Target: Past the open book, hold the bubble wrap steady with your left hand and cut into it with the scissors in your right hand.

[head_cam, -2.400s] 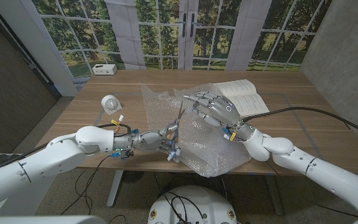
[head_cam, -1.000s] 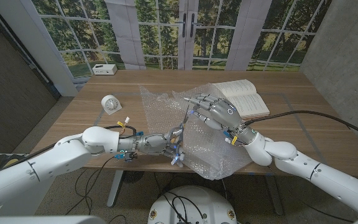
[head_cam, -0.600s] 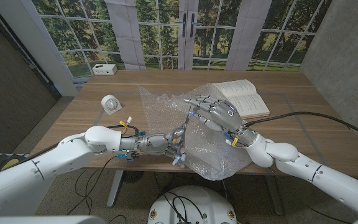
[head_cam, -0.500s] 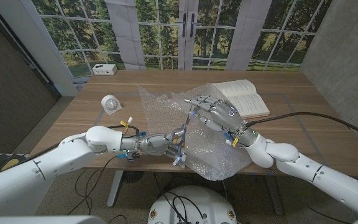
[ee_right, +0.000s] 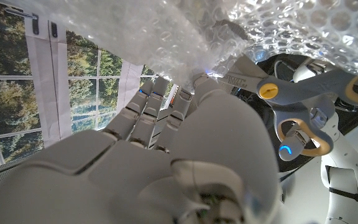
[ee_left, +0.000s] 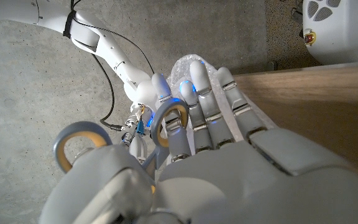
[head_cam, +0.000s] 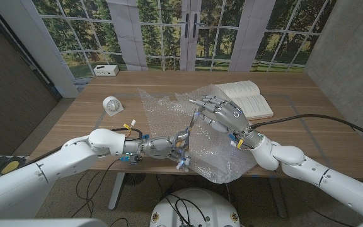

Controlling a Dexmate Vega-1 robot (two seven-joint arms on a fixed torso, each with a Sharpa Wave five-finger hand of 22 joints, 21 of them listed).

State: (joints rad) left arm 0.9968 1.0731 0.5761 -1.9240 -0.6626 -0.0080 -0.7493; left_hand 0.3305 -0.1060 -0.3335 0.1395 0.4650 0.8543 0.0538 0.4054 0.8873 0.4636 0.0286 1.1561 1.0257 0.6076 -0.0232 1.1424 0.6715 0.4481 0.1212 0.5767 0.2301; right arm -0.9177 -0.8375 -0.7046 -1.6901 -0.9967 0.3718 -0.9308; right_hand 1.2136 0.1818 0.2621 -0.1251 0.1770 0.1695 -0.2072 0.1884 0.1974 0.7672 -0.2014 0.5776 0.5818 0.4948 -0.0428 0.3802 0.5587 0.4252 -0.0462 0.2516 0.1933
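Note:
A crumpled sheet of clear bubble wrap (head_cam: 169, 107) covers the table's middle and hangs over its front edge. My right hand (head_cam: 220, 114) grips a raised fold of it, fingers spread over the top, pressing the bubble wrap (ee_right: 272, 25). My left hand (head_cam: 166, 147) holds the grey scissors (head_cam: 186, 133) by their yellow-lined loops (ee_left: 169, 118). The blades point up and away, with their tips at the wrap just below my right fingertips. The scissors (ee_right: 291, 93) are above the wrap. The open book (head_cam: 249, 98) lies right behind my right hand.
A small white clock (head_cam: 111, 105) stands on the wooden table (head_cam: 307, 126) at the left. A white box (head_cam: 106, 70) sits at the far left corner. Windows and a door stand behind the table.
My left hand has moved the scissors to the right and slightly back towards me, so the blades now reach under my right fingertips. My right hand has shifted slightly right, still on the wrap.

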